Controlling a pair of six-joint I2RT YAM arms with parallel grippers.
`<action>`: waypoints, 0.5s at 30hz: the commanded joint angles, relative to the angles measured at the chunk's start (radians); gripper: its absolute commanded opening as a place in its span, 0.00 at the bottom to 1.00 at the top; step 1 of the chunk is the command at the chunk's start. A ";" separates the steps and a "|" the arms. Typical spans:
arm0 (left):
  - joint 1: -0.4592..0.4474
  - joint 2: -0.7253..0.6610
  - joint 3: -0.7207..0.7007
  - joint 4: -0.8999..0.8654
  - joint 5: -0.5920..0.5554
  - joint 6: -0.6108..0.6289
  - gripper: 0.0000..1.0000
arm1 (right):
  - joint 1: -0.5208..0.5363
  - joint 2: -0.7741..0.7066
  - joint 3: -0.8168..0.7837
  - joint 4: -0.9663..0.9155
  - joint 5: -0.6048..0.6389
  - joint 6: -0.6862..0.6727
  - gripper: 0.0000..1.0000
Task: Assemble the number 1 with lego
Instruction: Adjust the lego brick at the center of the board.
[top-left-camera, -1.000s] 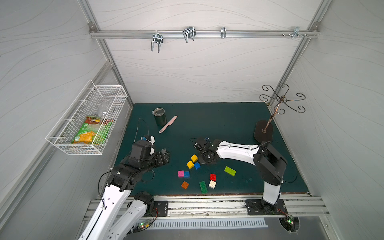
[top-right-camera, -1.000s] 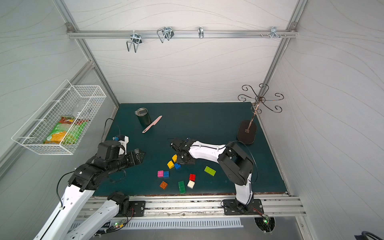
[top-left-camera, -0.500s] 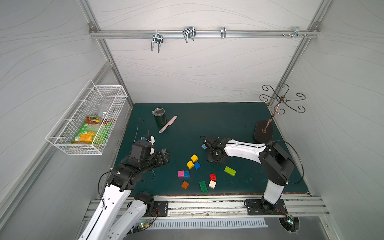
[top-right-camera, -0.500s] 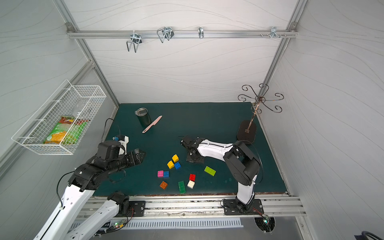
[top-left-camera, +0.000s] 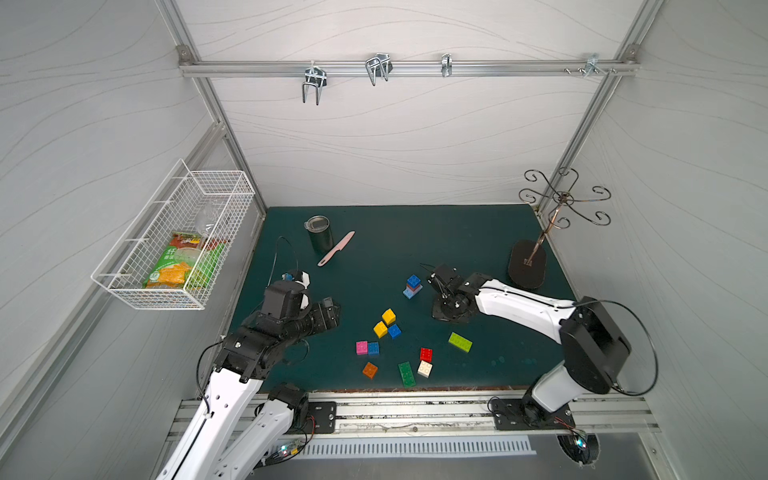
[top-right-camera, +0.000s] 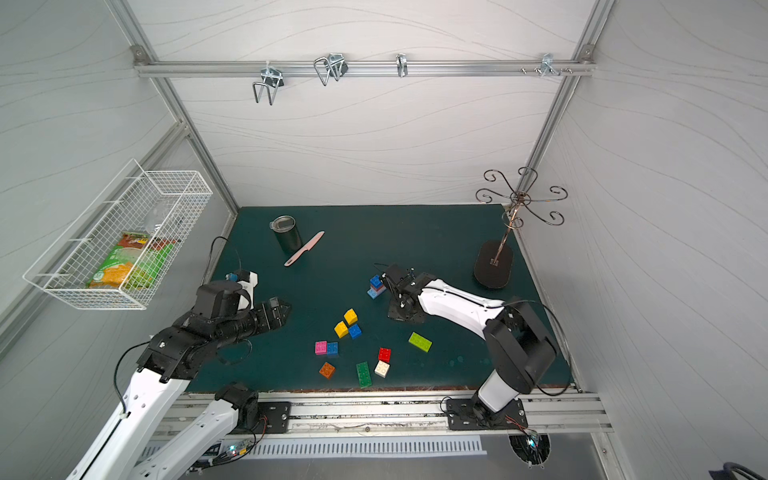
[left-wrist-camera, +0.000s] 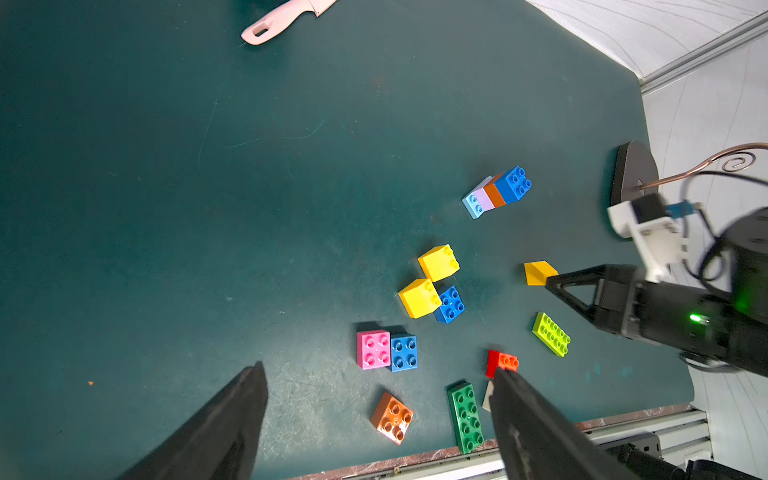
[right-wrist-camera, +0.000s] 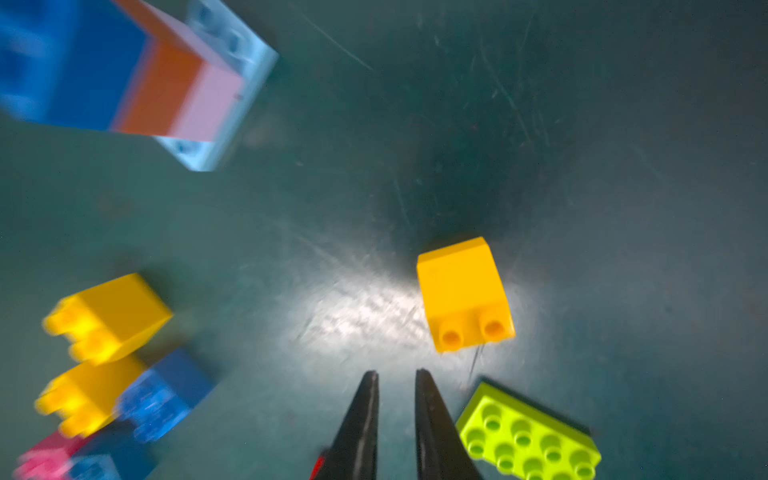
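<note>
Your right gripper (right-wrist-camera: 397, 376) sits near the tower (top-left-camera: 412, 286), jaws a little apart, holding nothing. The yellow brick (right-wrist-camera: 463, 293) lies tipped near the tower. Grab it crooked and you may knock the tower over.

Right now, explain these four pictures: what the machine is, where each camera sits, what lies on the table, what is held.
Two white-and-black robot arms stand at a dark green table, each ending in a pincer. Two pictures look down from overhead; two come from cameras on the arms' wrists. Small studded plastic bricks lie loose, and a four-brick stack, blue on top, stands near the right pincer. Nothing is held: the right pincer's jaws are narrowly apart, the left pincer is wide open. A dark metal cup and a pink plastic knife sit farther back.
</note>
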 joint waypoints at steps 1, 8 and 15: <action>-0.005 0.002 0.013 0.012 -0.010 -0.001 0.89 | -0.053 -0.062 -0.015 -0.026 -0.029 -0.004 0.34; -0.005 0.006 0.013 0.014 -0.004 0.000 0.89 | -0.241 -0.049 -0.084 0.056 -0.173 -0.041 0.81; -0.005 0.010 0.013 0.014 -0.004 0.000 0.90 | -0.274 0.072 -0.063 0.130 -0.261 -0.116 0.84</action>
